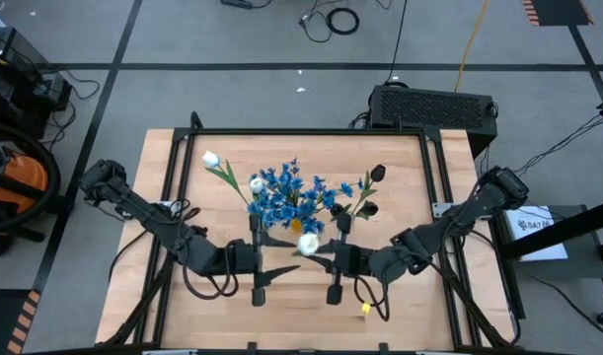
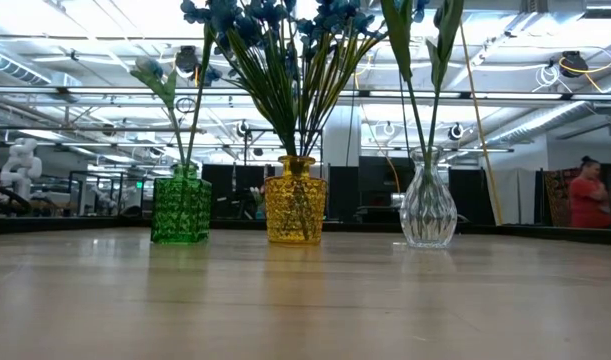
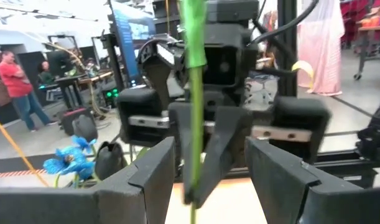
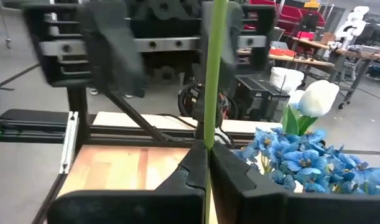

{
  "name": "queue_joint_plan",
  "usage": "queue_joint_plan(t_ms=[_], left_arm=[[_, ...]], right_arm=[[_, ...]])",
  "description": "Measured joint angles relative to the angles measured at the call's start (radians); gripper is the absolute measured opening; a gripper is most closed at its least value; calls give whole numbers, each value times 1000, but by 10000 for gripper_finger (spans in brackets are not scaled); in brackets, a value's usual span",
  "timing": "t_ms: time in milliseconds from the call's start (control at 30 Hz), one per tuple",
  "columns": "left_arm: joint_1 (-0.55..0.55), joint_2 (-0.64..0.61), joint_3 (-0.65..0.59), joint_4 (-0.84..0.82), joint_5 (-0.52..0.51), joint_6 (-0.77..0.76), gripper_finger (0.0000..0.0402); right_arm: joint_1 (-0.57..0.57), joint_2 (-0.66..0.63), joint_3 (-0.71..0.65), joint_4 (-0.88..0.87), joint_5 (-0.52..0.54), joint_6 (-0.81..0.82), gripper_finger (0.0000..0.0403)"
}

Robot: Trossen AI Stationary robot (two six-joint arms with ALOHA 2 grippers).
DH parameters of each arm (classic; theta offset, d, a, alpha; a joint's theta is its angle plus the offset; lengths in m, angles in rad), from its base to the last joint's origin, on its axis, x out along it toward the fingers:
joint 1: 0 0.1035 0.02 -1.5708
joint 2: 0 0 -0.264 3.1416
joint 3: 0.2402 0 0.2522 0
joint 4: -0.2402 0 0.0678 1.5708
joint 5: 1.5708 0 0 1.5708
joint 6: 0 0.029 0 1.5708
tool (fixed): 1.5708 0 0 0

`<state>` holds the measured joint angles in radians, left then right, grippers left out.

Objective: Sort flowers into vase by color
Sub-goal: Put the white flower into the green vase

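Observation:
A white tulip [image 1: 308, 244] on a thin green stem [image 3: 193, 112] stands upright above the middle of the table. My right gripper [image 4: 207, 155] is shut on that stem. My left gripper [image 3: 209, 149] faces it, open, one finger on either side of the stem and touching nothing. Around the middle stand a green vase [image 2: 180, 210] with a white tulip [image 1: 210, 158], a yellow vase [image 2: 295, 205] with blue flowers [image 1: 286, 192], and a clear vase [image 2: 428, 205] with dark buds [image 1: 377, 174]. My right gripper pinches the tulip's stem [image 4: 209, 124] between its two fingers [image 3: 214, 149], well below the head. The fingers come level from the table's right and lie across the stem. The stem stands upright, lifted clear of the table, its lower end [image 3: 191, 208] hanging below the fingers.
The three vases stand in a row around the middle of the table, their stems spreading over it. A small yellow tag hangs on my right arm's cable. A black frame [image 1: 311, 133] rims the wooden table [image 1: 143, 296]. People [image 2: 588, 195] stand in the room behind.

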<state>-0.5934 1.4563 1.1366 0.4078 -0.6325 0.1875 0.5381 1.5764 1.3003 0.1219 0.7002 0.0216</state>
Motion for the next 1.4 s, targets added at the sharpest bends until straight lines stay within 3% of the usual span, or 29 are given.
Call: queue_joint_plan(t_ms=[500,867,1400], left_arm=[[-3,0,0,-51,0,-7,193],[11,0,0,-53,-8,1,111],[5,-10,0,-66,-8,35,28]], right_arm=[[-49,43,0,9,-85,21,0],[-54,43,0,1,-108,36,0],[-53,43,0,-28,-130,-7,13]])
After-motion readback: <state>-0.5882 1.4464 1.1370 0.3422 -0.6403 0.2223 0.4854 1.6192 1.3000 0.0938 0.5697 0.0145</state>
